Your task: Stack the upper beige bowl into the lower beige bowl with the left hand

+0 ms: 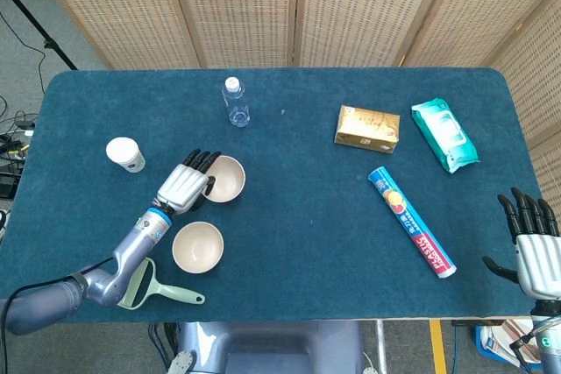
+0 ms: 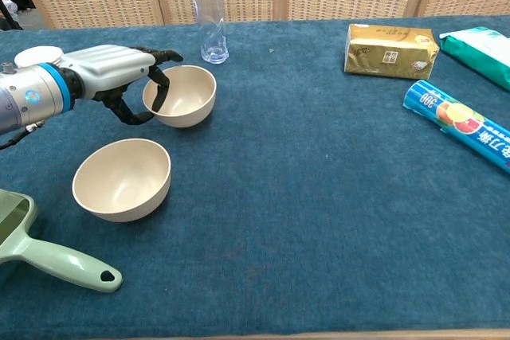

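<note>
Currently the left hand (image 2: 111,69) grips the upper beige bowl (image 2: 182,95) at its near-left rim: fingers hook over the rim into the cavity, thumb below against the outer wall. The bowl appears tilted slightly toward the hand; whether its base is clear of the desk (image 2: 319,212) cannot be told. The lower beige bowl (image 2: 122,178) stands upright just beside it, nearer the robot, apart from it.

Risks from this state:
- Grip is on one edge only. The bowl could pivot or slip out when raised, since its weight hangs away from the fingers.
- The travel path is short. A low carry would likely strike the lower bowl's rim and push it along the cloth.
- Release off-centre or at a tilt would leave the bowl perched on the rim rather than nested.
- Fingers inside the cavity may be trapped between the two bowls if not withdrawn in time.

Surroundings: a green scraper (image 2: 48,252) lies near the lower bowl, on the forearm's side; the arm could brush it. A white cup (image 1: 126,155) sits left of the hand, and a clear bottle (image 2: 208,15) stands behind the upper bowl. A gold box (image 2: 390,51), teal wipes pack (image 1: 444,134) and blue roll (image 2: 462,123) lie well apart to the right. The right hand (image 1: 535,238) is held raised near the desk's right edge, fingers spread, holding nothing.
</note>
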